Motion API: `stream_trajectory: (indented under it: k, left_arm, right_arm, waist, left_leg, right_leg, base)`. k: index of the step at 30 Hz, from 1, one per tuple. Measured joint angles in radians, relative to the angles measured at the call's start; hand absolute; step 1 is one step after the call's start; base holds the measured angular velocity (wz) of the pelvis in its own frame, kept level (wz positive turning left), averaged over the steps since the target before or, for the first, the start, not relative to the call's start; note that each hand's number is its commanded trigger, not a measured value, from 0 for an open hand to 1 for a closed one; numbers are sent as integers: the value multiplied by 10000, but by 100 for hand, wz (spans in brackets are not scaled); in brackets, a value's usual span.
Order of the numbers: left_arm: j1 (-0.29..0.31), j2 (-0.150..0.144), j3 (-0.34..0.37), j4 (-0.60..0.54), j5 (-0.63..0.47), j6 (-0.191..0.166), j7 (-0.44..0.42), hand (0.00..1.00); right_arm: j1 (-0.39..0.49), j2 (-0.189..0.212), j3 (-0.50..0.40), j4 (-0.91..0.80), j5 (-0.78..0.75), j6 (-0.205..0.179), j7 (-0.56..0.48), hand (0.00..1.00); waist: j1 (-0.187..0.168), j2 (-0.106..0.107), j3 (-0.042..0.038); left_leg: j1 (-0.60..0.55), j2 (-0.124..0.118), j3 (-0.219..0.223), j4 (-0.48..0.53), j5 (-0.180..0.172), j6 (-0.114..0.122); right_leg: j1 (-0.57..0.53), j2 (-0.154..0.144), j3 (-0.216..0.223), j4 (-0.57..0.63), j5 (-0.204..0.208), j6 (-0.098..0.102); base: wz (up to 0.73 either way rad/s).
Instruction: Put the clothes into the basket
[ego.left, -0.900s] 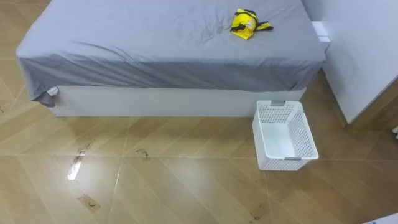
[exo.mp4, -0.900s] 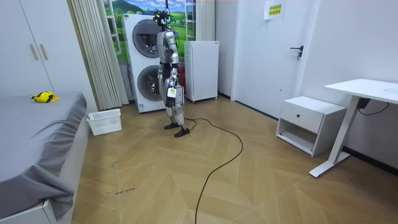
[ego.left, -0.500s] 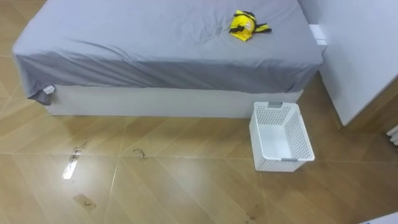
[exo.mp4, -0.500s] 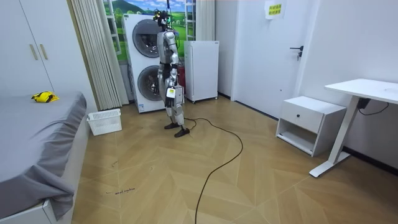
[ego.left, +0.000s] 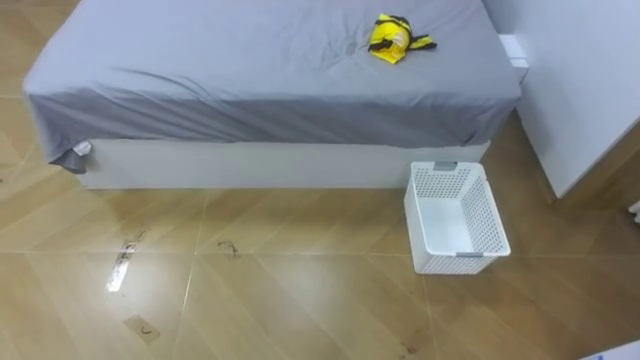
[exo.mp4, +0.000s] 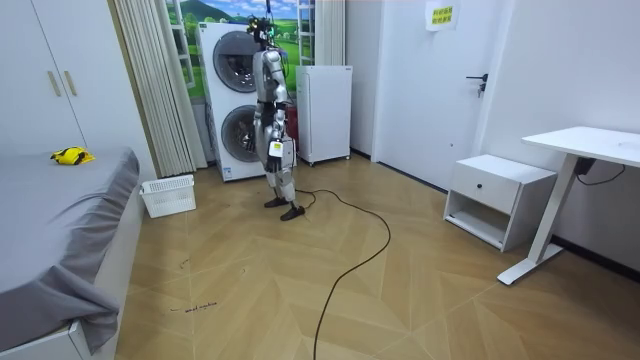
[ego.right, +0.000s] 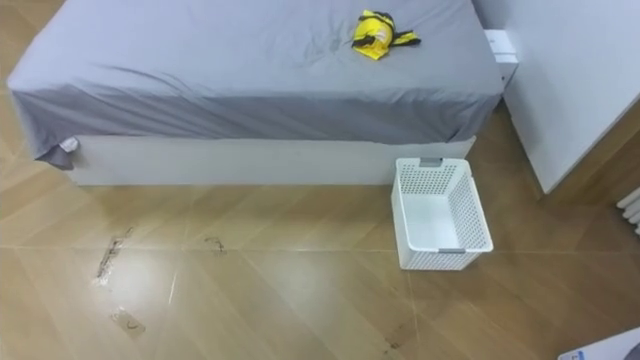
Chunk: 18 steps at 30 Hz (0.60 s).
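**Entry: garment on the bed, nothing picked up – risks ahead**

Left eye view: The yellow clothes (ego.left: 398, 37) lie crumpled at the upper right of the frame, on the grey bed (ego.left: 250, 70) and well back from its near edge. The white basket (ego.left: 493, 215) stands empty on the floor (ego.left: 300, 290) at lower right, just beside the bed's base. We judge the task not yet begun.

Right eye view: Same layout. Dark straps trail off the clothes on their right side. Our worry is that a grasp on a strap alone would leave the bundle dangling, so it could slip or catch on the basket rim.

Room view: The robot stands by the stacked washing machines (exo.mp4: 228, 100) at upper centre, well apart from the bed at the left of the frame. The left robot hand (exo.mp4: 276, 152) hangs at the hip, and we cannot tell its state.

Risks as we see them:
- The approach passes close to the basket, and a foot could knock it out of place.
- The clothes sit deep on the mattress, so the reach needs a forward lean that may upset balance.
- A release from too high could land beside the basket, not in it.
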Motion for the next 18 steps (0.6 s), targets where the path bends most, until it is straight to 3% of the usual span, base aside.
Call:
stream_trajectory:
  k: [2, 3, 4, 5, 6, 7, 8, 9, 10, 11, 12, 13, 14, 15, 16, 17, 18]
  left_arm:
    - [12, 21, 164, -61, -404, 5, -51, 0]
    - [21, 44, 170, -94, -592, 6, -53, 0]
    - [43, 67, 226, -214, -885, 5, -50, 0]
    - [121, 68, 248, -289, -979, -21, -71, 0]
    - [150, 54, 250, -274, -1045, -36, -73, 0]
    - [154, -28, 213, -200, -1234, -34, -70, 0]
    - [168, -128, 200, -224, -1468, -43, -70, 0]
    - [177, -156, 199, -236, -1518, -45, -69, 0]
    - [262, -158, 228, -233, -1523, -49, -58, 0]
    - [413, -144, 272, -231, -1532, -68, -11, 0]
    - [512, -141, 322, -219, -1530, -68, 31, 0]
    - [625, -150, 353, -170, -1511, -68, 102, 0]
    - [653, -187, 354, -113, -1508, -69, 154, 0]
    - [671, -221, 353, -114, -1517, -73, 154, 0]
    - [653, -286, 343, -117, -1515, -104, 146, 0]
    - [608, -306, 318, -114, -1500, -159, 138, 0]
    - [519, -305, 335, -93, -1502, -215, 150, 0]
  right_arm:
    - [-6, -6, -1, -60, -13, -5, 5, 0]
    - [-8, 3, 14, -73, -8, -6, 7, 0]
    - [33, -26, 11, -85, 5, -28, 37, 0]
    - [35, -93, -30, -35, -54, -43, 78, 0]
    - [33, -116, -1, -25, -47, -46, 82, 0]
    - [71, -182, 0, -26, 13, -49, 91, 0]
    - [92, -242, 1, -27, 35, -46, 82, 0]
    - [82, -266, 9, -28, 39, -45, 79, 0]
    - [50, -279, 23, -25, 29, -43, 79, 0]
    - [70, -290, 85, 8, 18, -28, 77, 0]
    - [105, -285, 102, 8, -37, -11, 71, 0]
    - [213, -288, 198, 2, -93, -6, 31, 0]
    - [252, -277, 212, 4, -81, 61, -68, 0]
    - [250, -273, 220, -3, -78, 82, -85, 0]
    - [256, -271, 220, -9, -70, 80, -118, 0]
    - [280, -247, 174, -21, -56, 79, -140, 0]
    - [331, -239, 121, -13, -53, 81, -145, 0]
  waist:
    - [20, -21, -12]
    - [21, -55, -19]
    - [5, -36, -34]
    - [15, -35, 27]
    - [30, -25, 35]
    - [-5, -119, -17]
    - [21, -126, -4]
    - [72, -131, 0]
    - [158, -147, 7]
    - [195, -150, 7]
    - [194, -176, -2]
    - [190, -224, 6]
    - [236, -242, 25]
    - [272, -309, 17]
    - [248, -518, -4]
    - [214, -805, -124]
    - [231, -872, -128]
  left_leg:
    - [-393, 195, 56, 1188, -403, -174]
    - [-569, 235, 111, 1609, -409, -184]
    - [-1114, 411, 221, 2792, -399, -180]
    - [-1812, 618, 189, 4229, -260, -23]
    - [-2065, 623, 117, 4636, -284, 75]
    - [-2551, 269, -72, 4570, -375, 225]
    - [-3093, -68, -2, 3908, -332, 237]
    - [-3390, -215, 19, 3480, -236, 165]
    - [-3946, -399, 0, 2360, 238, 53]
    - [-4314, -356, -54, 1293, 978, 15]
    - [-4453, -308, -61, 897, 1331, 21]
    - [-4591, -250, -63, 302, 1942, 13]
    - [-4684, -225, -25, 174, 2667, 76]
    - [-4714, -296, 9, 218, 3024, 130]
    - [-4810, -627, 29, 433, 3475, 494]
    - [-5014, -935, 233, 1048, 3065, 766]
    - [-5143, -1010, 355, 1445, 2766, 818]
  right_leg:
    - [-281, 67, 23, 666, -565, -138]
    - [-300, 59, 51, 766, -684, -235]
    - [-244, 88, 60, 781, -750, -299]
    - [-58, 93, 170, 768, -803, -404]
    - [37, 64, 239, 778, -841, -447]
    - [161, -93, 338, 775, -949, -458]
    - [243, -264, 430, 750, -1084, -362]
    - [261, -324, 491, 747, -1154, -309]
    - [351, -443, 600, 741, -1243, -294]
    - [471, -511, 585, 724, -1407, -302]
    - [608, -542, 615, 720, -1523, -263]
    - [893, -617, 663, 706, -1783, -187]
    - [1081, -712, 829, 693, -2053, -64]
    - [1166, -815, 909, 682, -2157, 40]
    - [1346, -1105, 1014, 592, -2309, 279]
    - [1453, -1461, 1128, 420, -2410, 396]
    - [1474, -1628, 1109, 408, -2429, 453]
  base:
    - [-2]
    - [7]
    - [7]
    - [6]
    - [9]
    - [10]
    - [4]
    - [-19]
    - [-37]
    - [-41]
    - [-34]
    - [-26]
    - [-23]
    - [-16]
    - [6]
    - [10]
    - [0]
